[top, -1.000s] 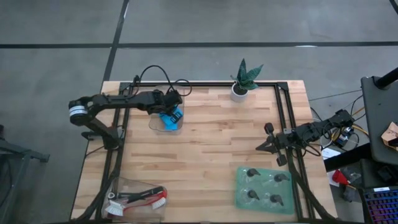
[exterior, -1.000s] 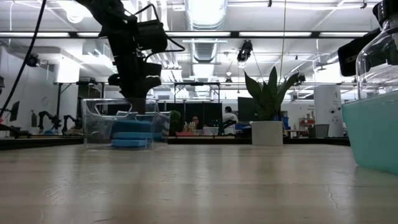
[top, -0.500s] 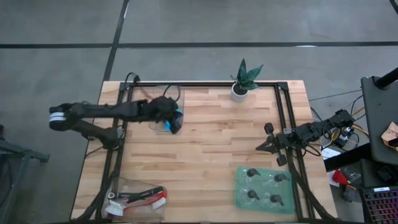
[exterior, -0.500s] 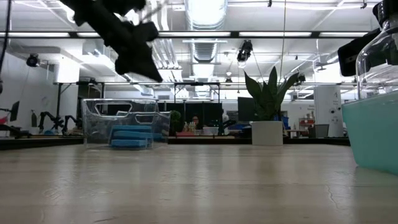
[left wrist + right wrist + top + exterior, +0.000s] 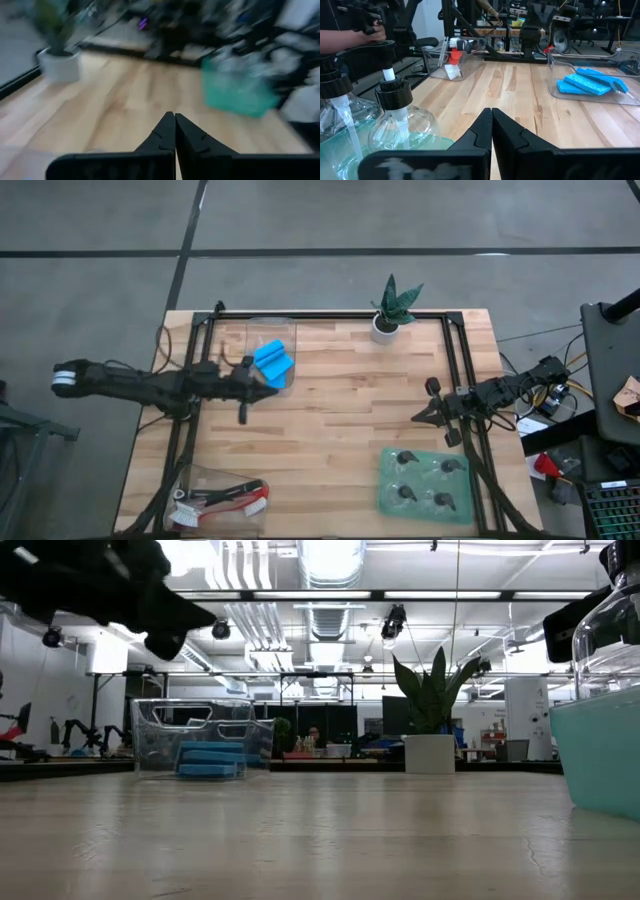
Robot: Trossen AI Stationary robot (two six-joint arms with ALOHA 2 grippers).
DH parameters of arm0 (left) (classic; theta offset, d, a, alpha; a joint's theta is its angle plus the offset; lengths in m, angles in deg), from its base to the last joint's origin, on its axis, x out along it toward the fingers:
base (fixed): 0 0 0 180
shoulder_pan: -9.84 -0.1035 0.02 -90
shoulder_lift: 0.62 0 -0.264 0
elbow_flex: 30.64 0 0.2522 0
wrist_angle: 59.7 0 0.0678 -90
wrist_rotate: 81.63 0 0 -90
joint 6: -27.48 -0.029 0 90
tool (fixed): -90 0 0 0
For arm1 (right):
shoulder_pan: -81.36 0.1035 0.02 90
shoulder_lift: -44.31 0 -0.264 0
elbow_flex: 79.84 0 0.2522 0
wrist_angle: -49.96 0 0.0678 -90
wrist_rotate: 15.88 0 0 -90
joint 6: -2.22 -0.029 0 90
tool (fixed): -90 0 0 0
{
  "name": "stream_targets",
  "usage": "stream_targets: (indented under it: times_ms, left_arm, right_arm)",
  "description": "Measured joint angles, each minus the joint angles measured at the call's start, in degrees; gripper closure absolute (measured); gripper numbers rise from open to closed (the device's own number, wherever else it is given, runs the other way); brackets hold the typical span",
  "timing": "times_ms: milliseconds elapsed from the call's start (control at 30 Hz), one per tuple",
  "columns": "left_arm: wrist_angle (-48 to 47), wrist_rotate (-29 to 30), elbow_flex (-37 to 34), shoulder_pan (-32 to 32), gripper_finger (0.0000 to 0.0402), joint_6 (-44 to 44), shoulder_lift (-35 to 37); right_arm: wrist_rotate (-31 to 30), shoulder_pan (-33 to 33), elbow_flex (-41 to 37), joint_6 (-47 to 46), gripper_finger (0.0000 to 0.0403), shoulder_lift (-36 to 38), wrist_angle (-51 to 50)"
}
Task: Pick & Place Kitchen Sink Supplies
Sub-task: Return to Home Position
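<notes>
Three blue sponges (image 5: 272,361) lie stacked in a clear tray (image 5: 252,335) at the far left of the table; they also show in the low view (image 5: 210,757) and the right wrist view (image 5: 591,83). Red- and black-handled brushes (image 5: 225,498) lie in a clear tray at the near left corner. Black-topped clear pieces (image 5: 425,480) stand in a green tray near right. My left gripper (image 5: 270,387) is shut and level, just on the near side of the sponge tray, above the table (image 5: 175,119). My right gripper (image 5: 415,418) is shut and waits at the right side (image 5: 491,112).
A potted plant (image 5: 390,312) stands at the far edge. A black frame rail (image 5: 455,370) runs along the table's sides. Bare wood (image 5: 340,420) lies between the trays. A person's hand (image 5: 367,29) shows beyond the table in the right wrist view.
My left gripper has risen out of the sponge tray and drawn back toward the table's near edge, tipping from pointing down to nearly level. The sponges have stayed in the tray.
</notes>
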Motion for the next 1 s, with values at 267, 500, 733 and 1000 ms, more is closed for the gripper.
stream_targets:
  times_ms: [267,500,733,1000]
  left_arm:
    - [4.1,-2.4,-9.9,0.0,0.0401,1.3,12.9]
    - [-1.5,-5.1,-12.1,0.0,0.0401,-2.2,22.1]
    - [-2.8,-5.1,-17.4,0.0,0.0401,-2.9,31.4]
    - [-10.6,-5.0,-17.4,0.0,0.0401,-5.9,40.5]
  right_arm:
    - [0.0,0.0,0.0,0.0,0.0394,0.0,0.0]
    - [0.0,0.0,0.0,0.0,0.0394,0.0,0.0]
    - [0.0,0.0,0.0,0.0,0.0394,0.0,0.0]
    - [0.0,0.0,0.0,0.0,0.0394,0.0,0.0]
